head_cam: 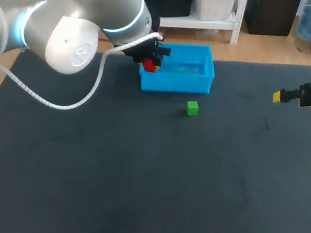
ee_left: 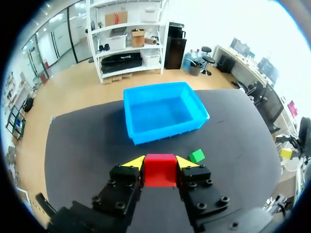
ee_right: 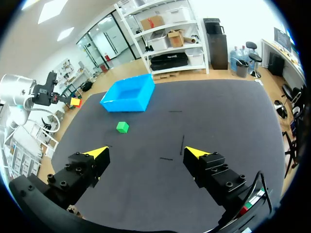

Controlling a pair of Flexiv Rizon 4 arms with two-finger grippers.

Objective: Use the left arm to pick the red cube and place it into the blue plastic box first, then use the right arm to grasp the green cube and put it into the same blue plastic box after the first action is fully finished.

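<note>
**Red cube up in the left grip, green cube waiting its turn**

Over on the left: left gripper [ee_left: 160, 165] pinching the red cube [ee_left: 160, 170], one yellow tip flat against each of two opposite faces. Held up off the table [head_cam: 110, 189], beside the left wall of the blue plastic box [head_cam: 175, 82], not yet inside. Looks like a small, rigid block, probably light, sitting square in the grip with no tilt. Smooth-looking faces, so possibly a touch slippery. Best kept on the flat sides, never the corners or edges.

Next along, the box itself: open top, thin plastic walls, likely easy to shove if bumped on the way in.

Just in front of the box and a little to the right, apart from its wall: green cube [head_cam: 192, 108], flat on the table, untouched. Same sort of block by the look of it: hard, light, nothing to crush. Probably best taken from above, across two parallel sides, low enough to catch its middle.

Far right: right gripper [ee_right: 146, 154] hanging well apart from the green cube, fingers spread wide, nothing between them.
</note>
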